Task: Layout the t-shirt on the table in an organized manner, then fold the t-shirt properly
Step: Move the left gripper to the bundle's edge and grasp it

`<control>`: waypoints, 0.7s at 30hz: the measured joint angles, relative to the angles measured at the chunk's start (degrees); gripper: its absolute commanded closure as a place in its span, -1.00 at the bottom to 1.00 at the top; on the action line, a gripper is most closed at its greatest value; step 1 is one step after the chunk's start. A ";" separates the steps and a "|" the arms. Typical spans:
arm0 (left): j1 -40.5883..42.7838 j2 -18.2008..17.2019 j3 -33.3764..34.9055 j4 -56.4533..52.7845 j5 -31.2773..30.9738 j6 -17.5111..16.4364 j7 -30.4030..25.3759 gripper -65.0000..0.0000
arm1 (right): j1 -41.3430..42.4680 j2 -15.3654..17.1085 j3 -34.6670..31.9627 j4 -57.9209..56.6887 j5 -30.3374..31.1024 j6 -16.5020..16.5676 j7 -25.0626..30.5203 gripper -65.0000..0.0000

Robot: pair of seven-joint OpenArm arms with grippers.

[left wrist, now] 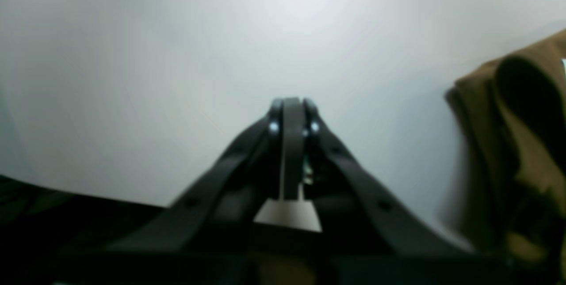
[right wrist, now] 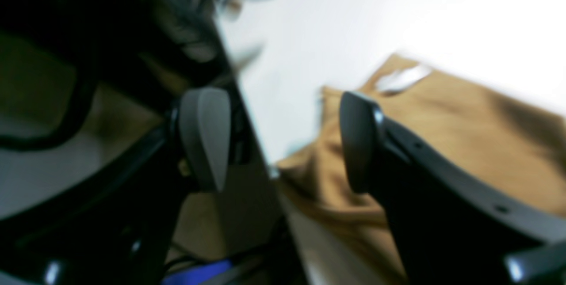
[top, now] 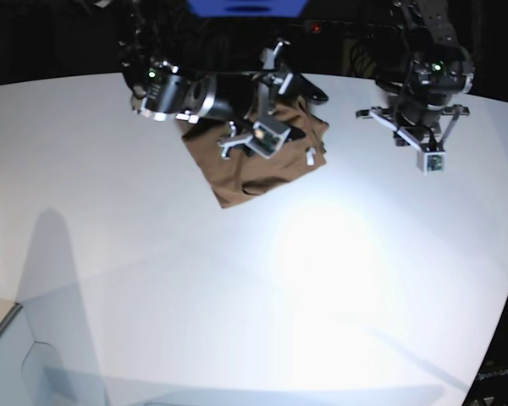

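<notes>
One brown t-shirt [top: 258,156] lies bunched at the far edge of the table [top: 237,279], part of it sagging over the rim in my right wrist view. My right gripper [right wrist: 283,139] hangs above that edge with its fingers spread and nothing between them; my left gripper [left wrist: 292,112] is clenched on nothing, well apart over bare table. I'd take the hem squarely, well inside the edge, and draw the cloth slowly toward the table's middle before flattening.
</notes>
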 measured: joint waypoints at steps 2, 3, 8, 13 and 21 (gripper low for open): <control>0.48 -0.35 -0.04 0.04 -4.81 -0.04 -0.20 0.80 | -0.15 0.11 2.67 0.72 0.00 -0.02 -0.22 -0.22; 1.18 -0.55 -0.52 0.04 -7.43 -0.24 -0.46 0.69 | -0.22 0.13 4.07 0.74 -0.02 0.00 -0.57 -0.22; 2.34 -1.16 -5.66 0.04 -22.12 0.07 -0.02 0.19 | -0.31 0.09 11.69 0.87 -0.02 0.00 -0.48 -0.22; 5.55 -1.22 -9.81 0.00 -40.39 0.09 0.28 0.12 | -0.31 -0.20 17.84 0.90 -0.04 -0.02 -0.50 -0.22; 5.90 -0.44 -6.32 -0.42 -50.86 0.59 -0.42 -0.39 | -0.35 -0.22 23.89 0.90 0.02 0.00 -0.68 -0.22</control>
